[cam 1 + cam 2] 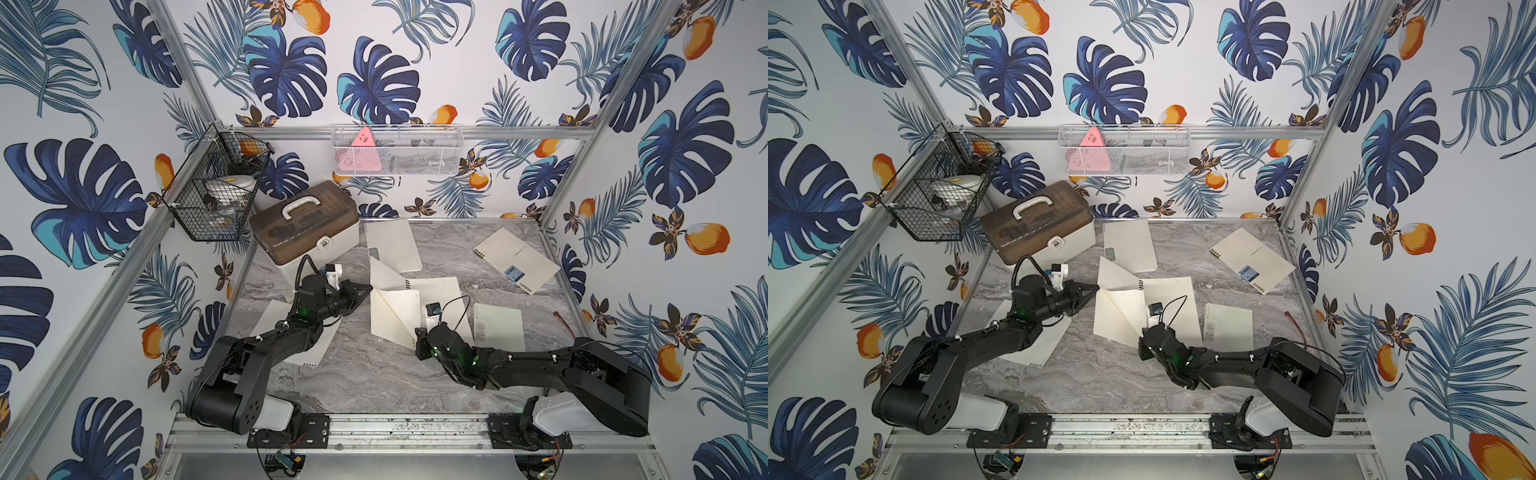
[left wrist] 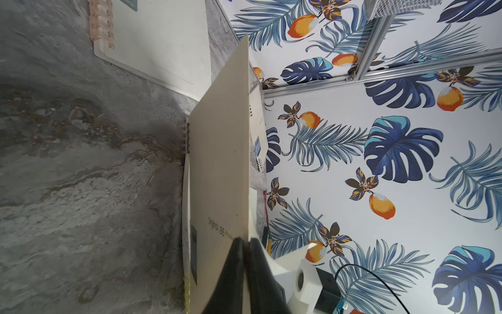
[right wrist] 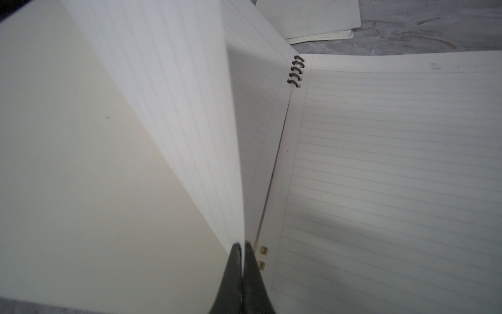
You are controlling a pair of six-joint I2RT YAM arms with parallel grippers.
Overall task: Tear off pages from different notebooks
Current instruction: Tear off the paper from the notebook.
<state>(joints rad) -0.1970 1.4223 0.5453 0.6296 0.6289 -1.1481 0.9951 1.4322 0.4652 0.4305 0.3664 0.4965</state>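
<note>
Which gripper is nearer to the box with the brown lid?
Left. The left gripper, slightly open at the cover of the open notebook, is just past the box's front corner; the right gripper, pinching a page, is farther, across that notebook.

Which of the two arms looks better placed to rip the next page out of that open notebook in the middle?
Probably right. The right end effector is shut on a lined page close to the coil, ready to pull. The left end effector is only at the raised cover.
</note>
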